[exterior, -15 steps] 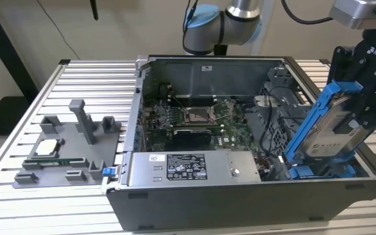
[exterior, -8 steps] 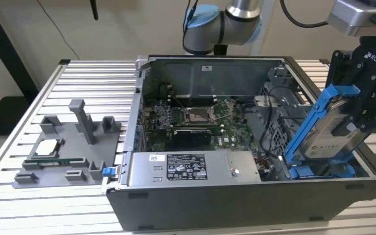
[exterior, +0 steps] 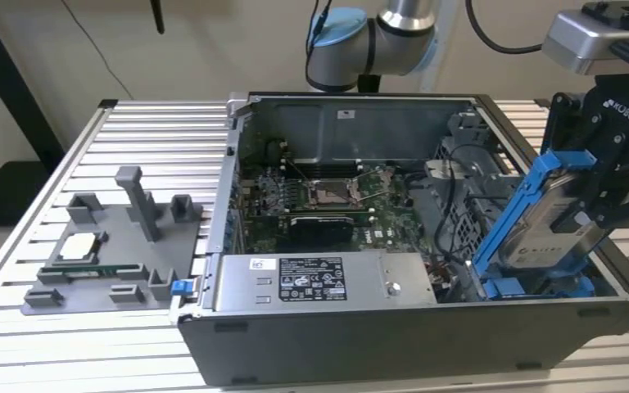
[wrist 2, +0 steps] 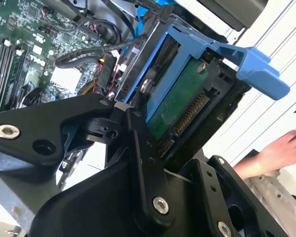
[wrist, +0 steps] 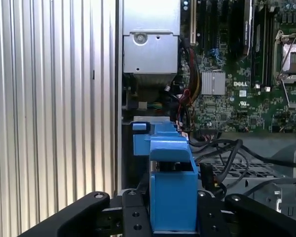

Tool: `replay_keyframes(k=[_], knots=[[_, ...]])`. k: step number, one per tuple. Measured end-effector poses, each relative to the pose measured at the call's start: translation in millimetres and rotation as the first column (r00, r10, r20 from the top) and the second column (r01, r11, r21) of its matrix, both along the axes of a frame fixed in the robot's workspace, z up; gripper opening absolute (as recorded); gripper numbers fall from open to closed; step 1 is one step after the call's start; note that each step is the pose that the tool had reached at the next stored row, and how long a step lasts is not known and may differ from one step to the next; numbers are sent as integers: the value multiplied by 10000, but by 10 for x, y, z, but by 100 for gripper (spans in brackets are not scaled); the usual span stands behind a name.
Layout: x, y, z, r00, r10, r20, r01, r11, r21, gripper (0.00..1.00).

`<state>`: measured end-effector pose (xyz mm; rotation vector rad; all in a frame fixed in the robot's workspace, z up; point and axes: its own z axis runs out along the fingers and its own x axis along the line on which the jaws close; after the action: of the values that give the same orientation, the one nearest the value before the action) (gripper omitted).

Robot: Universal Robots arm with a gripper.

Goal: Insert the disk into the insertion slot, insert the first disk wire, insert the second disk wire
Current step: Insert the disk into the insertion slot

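Black pincer [exterior: 590,205] angled down over the computer case [exterior: 402,348] | clamped on the disk [exterior: 542,233] | disk stands tilted in its grip

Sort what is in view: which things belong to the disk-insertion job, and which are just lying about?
Job in hand:
- the disk, tilted in its blue carrier
- the gripper, shut on the disk
- the insertion slot, at the disk's lower end

Lying about:
- the power-supply box
- the processor socket
- the grey fixture, at the exterior view's left
- a person's hand
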<state>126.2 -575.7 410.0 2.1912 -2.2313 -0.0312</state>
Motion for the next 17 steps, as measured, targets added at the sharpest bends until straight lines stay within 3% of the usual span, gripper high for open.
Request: replay_keyframes(k=[10, 13, 17], knots=[[20, 21, -73, 10000, 1, 0, -1, 10000, 38, 0], [42, 21, -87, 10000, -1, 0, 1, 10000, 83, 0], [82, 22, -80, 10000, -1, -21, 1, 10000, 72, 0]])
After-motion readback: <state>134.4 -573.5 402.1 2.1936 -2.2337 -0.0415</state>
